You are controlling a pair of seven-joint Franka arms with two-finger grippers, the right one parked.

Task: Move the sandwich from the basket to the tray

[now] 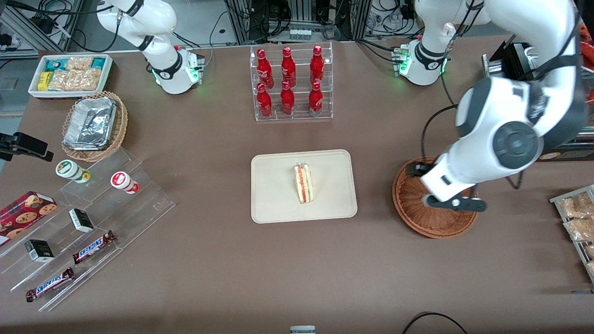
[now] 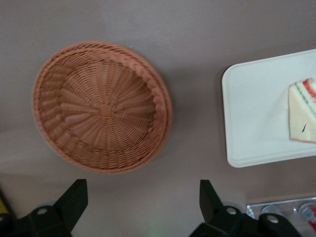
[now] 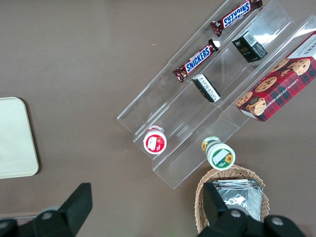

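We see the sandwich (image 1: 304, 183) lying on the cream-beige tray (image 1: 274, 204), about at the tray's centre, its red-orange and green filling edge turned toward 9 o'clock in the front view. The tray sits at the middle of the brown table (image 1: 232, 269). From the tray, the reddish-brown wicker basket (image 1: 413, 218) lies at 3 o'clock, well apart, toward the working arm's end of the table, and it holds nothing (the wrist view shows its woven floor bare).

The left arm's gripper (image 2: 143, 207) hangs above the basket, partly covering the basket's rim at about 1 o'clock in the front view. In the left wrist view its two dark fingers (image 2: 74, 197) stand wide apart with only tabletop between them, gripping nothing; the basket (image 2: 101, 106) lies under the camera and the tray's corner (image 2: 247, 128) shows beside it with the sandwich (image 2: 302, 111) on it.

At 12 o'clock from the tray stands a clear rack of red bottles (image 1: 290, 83). Toward the parked arm's end we see a tan wicker basket with foil containers (image 1: 93, 125), a white bin of snack packets (image 1: 69, 74), and a stepped clear stand (image 1: 93, 218) bearing two Snickers bars (image 1: 93, 247), small dark boxes (image 1: 81, 220) and two round cups (image 1: 124, 182).
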